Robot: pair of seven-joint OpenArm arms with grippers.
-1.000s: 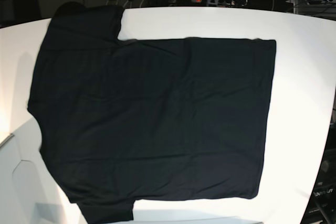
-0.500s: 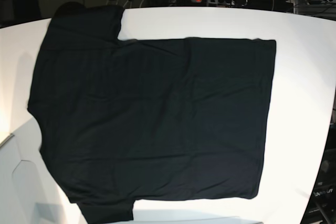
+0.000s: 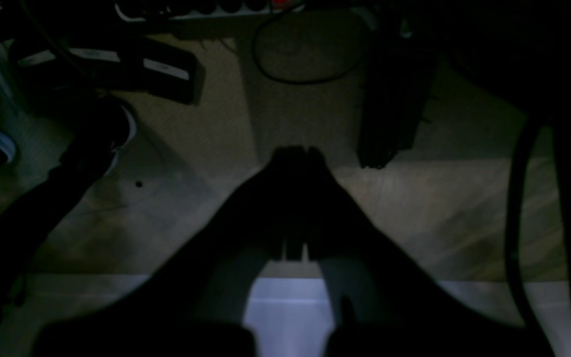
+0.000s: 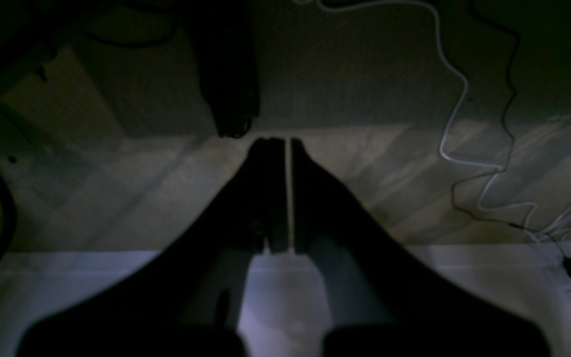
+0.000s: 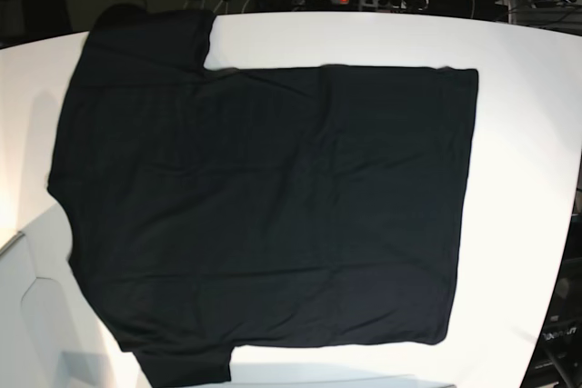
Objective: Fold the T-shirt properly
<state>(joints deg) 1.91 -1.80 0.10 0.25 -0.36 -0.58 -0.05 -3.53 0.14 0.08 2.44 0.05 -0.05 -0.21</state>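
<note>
Now, T-shirt (image 5: 264, 206): flat, spread on white table (image 5: 527, 179).
L gripper (image 3: 295, 153): closed, empty.
R gripper (image 4: 279, 144): closed, empty.

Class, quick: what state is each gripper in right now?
Left gripper: closed, holding nothing.
Right gripper: closed, holding nothing.

The T-shirt (image 5: 264, 215) lies flat over most of the tabletop (image 5: 527, 179); bare margins run along its far and right edges.
</note>
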